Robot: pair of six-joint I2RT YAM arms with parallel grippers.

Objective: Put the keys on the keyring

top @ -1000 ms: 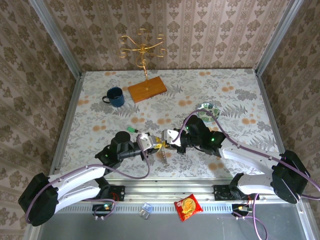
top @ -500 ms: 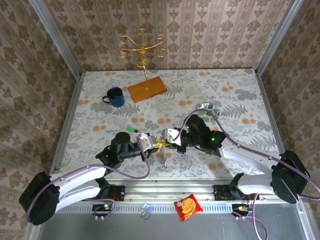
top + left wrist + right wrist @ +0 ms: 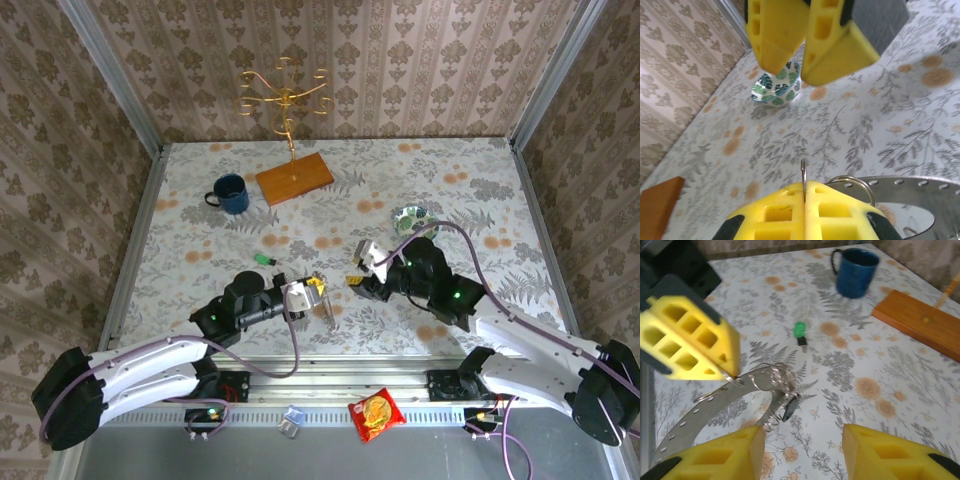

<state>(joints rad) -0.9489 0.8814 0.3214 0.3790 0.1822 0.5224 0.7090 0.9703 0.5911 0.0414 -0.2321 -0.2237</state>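
Left gripper (image 3: 312, 288): jaws pinch thin silver wire keyring (image 3: 774, 374), likely steadying it for threading. Right gripper (image 3: 802, 450): jaws wide, empty. Small green-headed key (image 3: 800, 332): loose on floral counter (image 3: 450, 180).

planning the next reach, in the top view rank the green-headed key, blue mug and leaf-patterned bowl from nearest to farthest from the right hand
Measured from the right hand in the top view:
1. Leaf-patterned ceramic bowl, just beyond it, slightly to its right.
2. Small green-headed key, out to its left.
3. Dark blue mug, far left, toward the back wall.
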